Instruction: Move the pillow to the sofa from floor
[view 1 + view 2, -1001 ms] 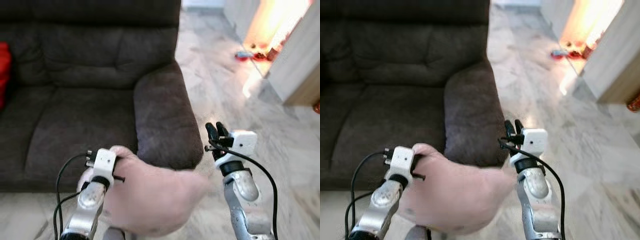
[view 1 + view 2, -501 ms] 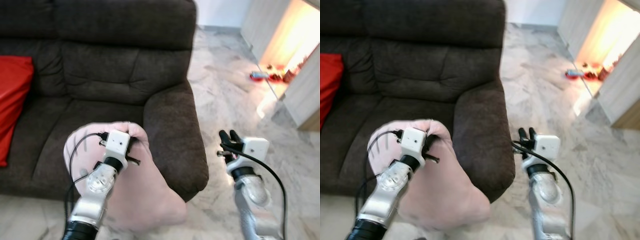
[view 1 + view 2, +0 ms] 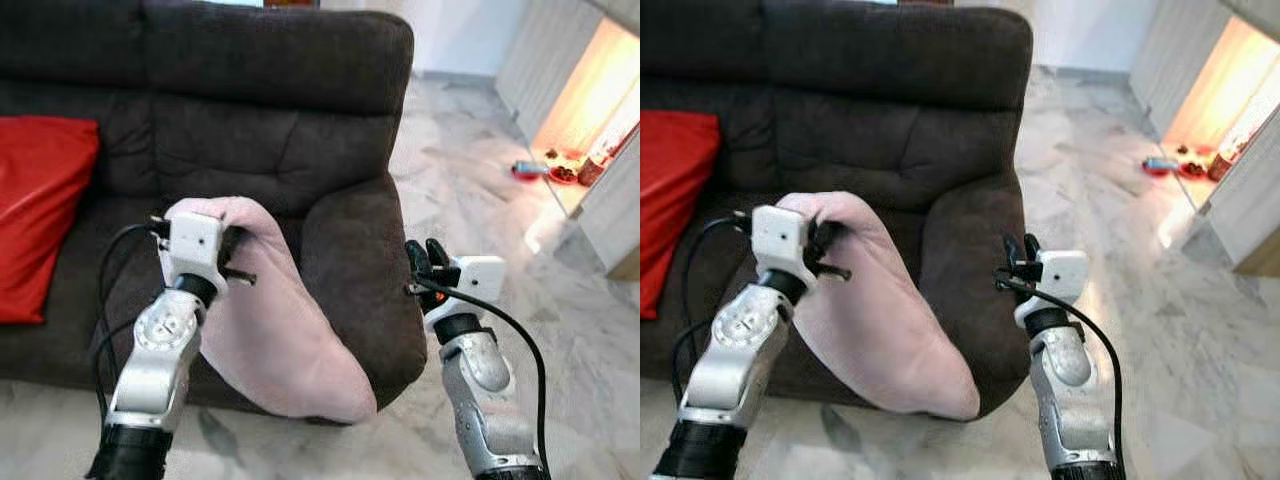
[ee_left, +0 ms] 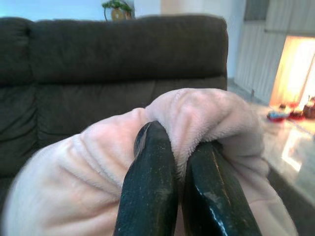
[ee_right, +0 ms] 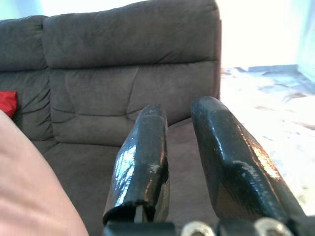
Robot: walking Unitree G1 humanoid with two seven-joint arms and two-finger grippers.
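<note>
Directly ahead we record a dark brown sofa (image 3: 250, 120) on a marble floor (image 3: 470, 190). We note a red cushion (image 3: 40, 205) at its left seat end. We find the pink pillow (image 3: 285, 330) hanging over the seat's front edge, beside the right armrest (image 3: 365, 270), its lower end near the floor. The left hand (image 4: 179, 182) has its fingers pinched tight on the pillow's top fold. The right hand (image 3: 428, 258) is raised beside the armrest, fingers slightly parted, holding nothing.

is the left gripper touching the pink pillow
Touching: the left wrist view shows the left gripper pinching a fold of the pink pillow between its fingers.
</note>
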